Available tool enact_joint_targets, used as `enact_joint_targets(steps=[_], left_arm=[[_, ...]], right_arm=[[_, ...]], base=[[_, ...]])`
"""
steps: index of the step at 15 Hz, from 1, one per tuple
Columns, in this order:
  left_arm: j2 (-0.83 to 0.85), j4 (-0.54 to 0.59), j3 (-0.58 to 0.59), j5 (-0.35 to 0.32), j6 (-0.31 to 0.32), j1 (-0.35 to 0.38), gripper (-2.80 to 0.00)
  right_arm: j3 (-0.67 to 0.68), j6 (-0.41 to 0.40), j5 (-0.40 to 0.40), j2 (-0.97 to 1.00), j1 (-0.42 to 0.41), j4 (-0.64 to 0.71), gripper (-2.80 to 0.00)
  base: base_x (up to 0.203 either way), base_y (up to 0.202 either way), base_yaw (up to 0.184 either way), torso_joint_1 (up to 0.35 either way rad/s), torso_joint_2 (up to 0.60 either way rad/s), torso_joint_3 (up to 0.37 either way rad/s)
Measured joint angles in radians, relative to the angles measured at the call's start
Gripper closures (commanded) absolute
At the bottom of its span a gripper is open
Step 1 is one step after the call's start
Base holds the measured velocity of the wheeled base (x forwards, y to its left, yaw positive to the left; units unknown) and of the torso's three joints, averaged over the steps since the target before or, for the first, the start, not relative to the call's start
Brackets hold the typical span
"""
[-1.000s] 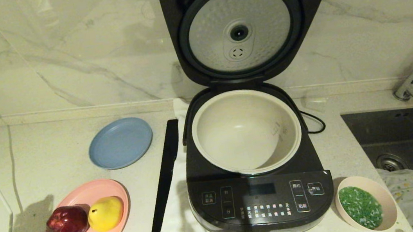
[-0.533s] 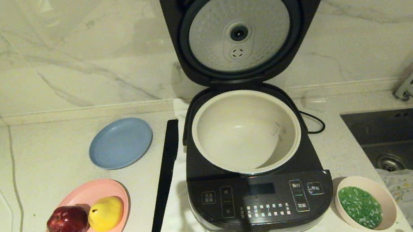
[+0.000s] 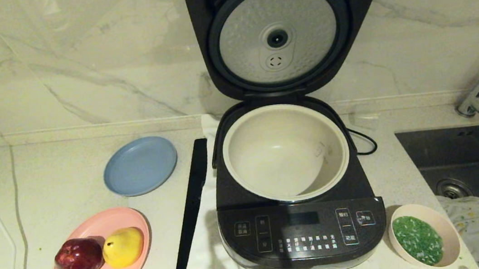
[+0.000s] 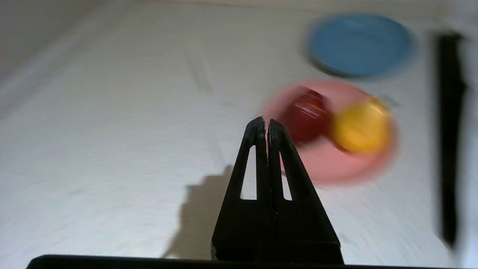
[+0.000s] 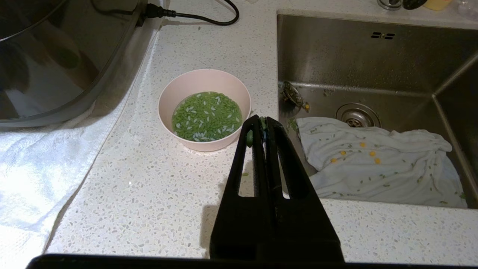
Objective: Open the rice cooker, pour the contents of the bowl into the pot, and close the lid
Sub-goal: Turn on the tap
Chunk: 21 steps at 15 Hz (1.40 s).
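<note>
With your right gripper [image 5: 261,123] closed on nothing just short of the bowl [image 5: 204,108] at lower right and your left gripper [image 4: 266,125] likewise closed and empty, the lid [image 3: 289,28] stands open; the contents [image 3: 418,239] remain unpoured, the pot [image 3: 286,152] empty, closing outstanding.

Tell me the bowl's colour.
Pale pink; the bowl shows best in the right wrist view.

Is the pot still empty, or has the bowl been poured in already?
Empty. The pot shows only its bare cream inside, and the bowl sits upright on the counter holding the green contents.
</note>
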Motion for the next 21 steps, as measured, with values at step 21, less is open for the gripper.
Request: enact_joint_targets(steps=[21], left_arm=[[-0.044, 0.009, 0.073, -0.338, -0.006, 0.001, 0.0]], right_arm=[[0.0, -0.001, -0.002, 0.0, 0.0, 0.001, 0.0]], base=[[0.0, 0.0, 0.0, 0.0, 0.0, 0.0]])
